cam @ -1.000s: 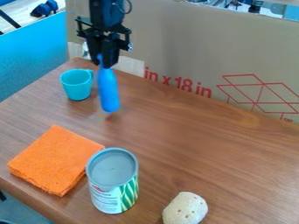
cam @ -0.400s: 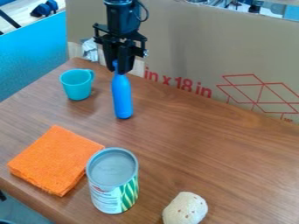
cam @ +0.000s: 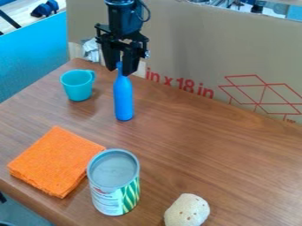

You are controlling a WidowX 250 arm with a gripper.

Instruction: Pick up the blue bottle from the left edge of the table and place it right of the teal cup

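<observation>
The gripper [cam: 119, 66] hangs down at the upper left of the camera view, its fingers parted on either side of the neck of a blue bottle [cam: 123, 100]. The bottle stands upright on the wooden table, right of a turquoise cup [cam: 78, 85] whose handle points to the back right. An orange folded cloth [cam: 55, 161] lies at the left, and a can [cam: 114, 182] with a grey lid stands upright beside its right corner.
A pale, spotted roundish object [cam: 187, 210] lies near the front edge. A cardboard wall [cam: 194, 48] with red print runs along the back of the table [cam: 218, 145], and a blue panel [cam: 32, 57] stands at the left.
The gripper moved right with the blue bottle, which went from hanging tilted to standing on the table. Since then the fingers have opened around its neck.
</observation>
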